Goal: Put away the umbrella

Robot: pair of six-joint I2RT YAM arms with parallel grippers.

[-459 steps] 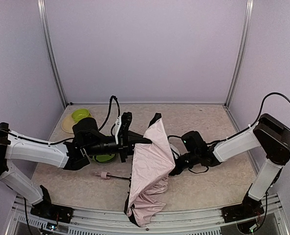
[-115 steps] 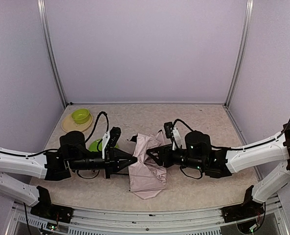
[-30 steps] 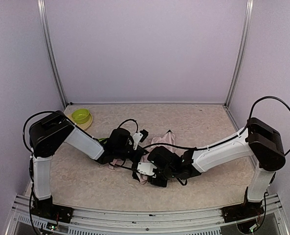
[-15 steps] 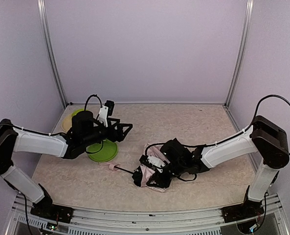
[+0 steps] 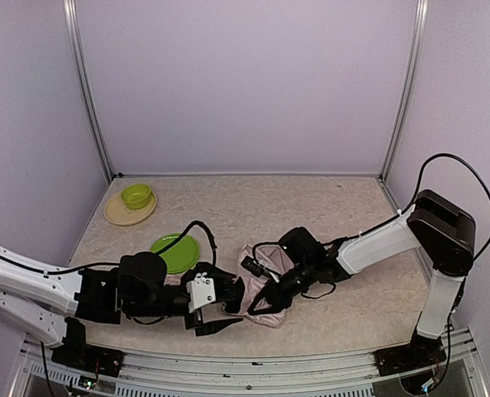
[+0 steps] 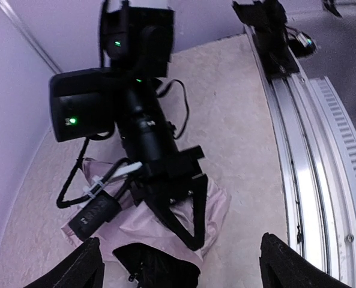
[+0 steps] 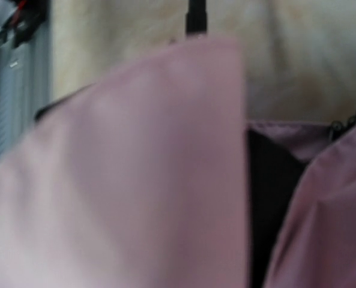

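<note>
Finding the umbrella (image 6: 135, 225) collapsed & lying crumpled on the table (image 5: 352, 207), front-centre, close to the front rail (image 6: 304, 180). Showing pink fabric bunched in loose folds, w/ black lining (image 6: 159, 267) peeking out at the edge facing the L side. Filling the R wrist view w/ blurred pink, a dark gap running btwn two folds.

Reaching in low from the R side w/ the R gripper (image 6: 197, 240), resting on top of the bundle. Narrowing its fingers to a point & clenching a bunch of the pink fabric. Trailing a black cable (image 5: 255, 248) in a loop over the bundle's far edge.

Facing it from the opposite side w/ the L gripper (image 5: 221, 303), sitting just beside the umbrella's L edge. Keeping the jaws released & spread wide, fingers (image 6: 84, 267) showing only at the two lower corners of the L wrist view. Lining up the bundle's near edge w/ that gap; touching or not, cannot tell. Stretching the L arm low along the table front.

Noting a green plate (image 5: 176, 251) lying flat behind the L arm, apart from the umbrella. Noting a green bowl (image 5: 135, 195) further back in the far-L corner, sitting on a beige plate (image 5: 122, 215). Closing in the table on three sides w/ pale lilac walls (image 5: 245, 83).
</note>
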